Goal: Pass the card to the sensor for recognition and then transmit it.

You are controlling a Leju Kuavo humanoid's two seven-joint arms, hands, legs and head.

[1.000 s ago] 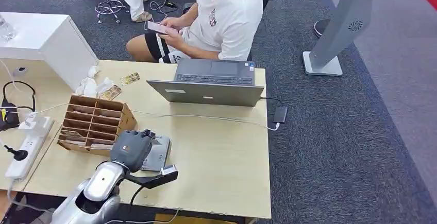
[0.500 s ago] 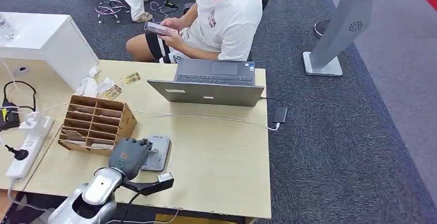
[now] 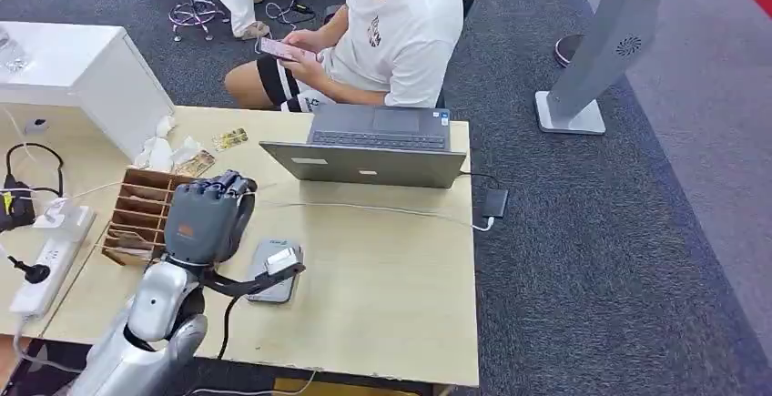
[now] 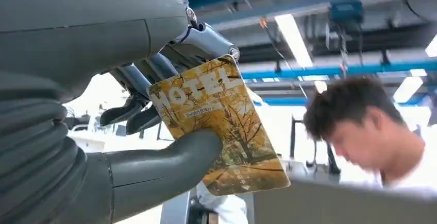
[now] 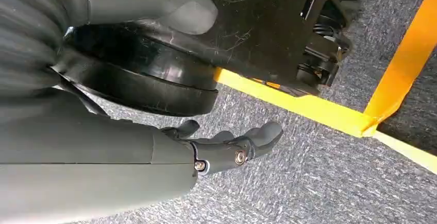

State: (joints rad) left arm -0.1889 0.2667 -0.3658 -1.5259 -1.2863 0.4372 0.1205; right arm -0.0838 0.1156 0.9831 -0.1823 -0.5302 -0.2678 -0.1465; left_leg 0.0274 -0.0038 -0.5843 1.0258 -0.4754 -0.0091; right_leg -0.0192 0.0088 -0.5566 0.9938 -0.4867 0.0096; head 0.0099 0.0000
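My left hand (image 3: 208, 218) is raised above the table's near left part, over the right end of the cardboard organizer (image 3: 137, 223). In the left wrist view the thumb (image 4: 170, 162) and fingers pinch a yellow card (image 4: 227, 126) printed with autumn trees and large white letters. The grey card sensor (image 3: 273, 270) lies flat on the table just right of and nearer than the hand, uncovered. A person (image 3: 391, 32) in a white shirt sits across the table looking at a phone. My right hand (image 5: 227, 147) hangs over grey carpet with its fingers apart and nothing in them.
An open laptop (image 3: 373, 146) stands at the far middle of the table, with a cable running from it to a dark device (image 3: 496, 202) at the right edge. A power strip (image 3: 50, 259) and a white box (image 3: 82, 68) sit at the left. Loose cards (image 3: 229, 138) lie behind the organizer.
My left hand has lifted off the sensor and swung up and away toward the organizer, leaving the sensor uncovered. The person's phone shifted slightly.
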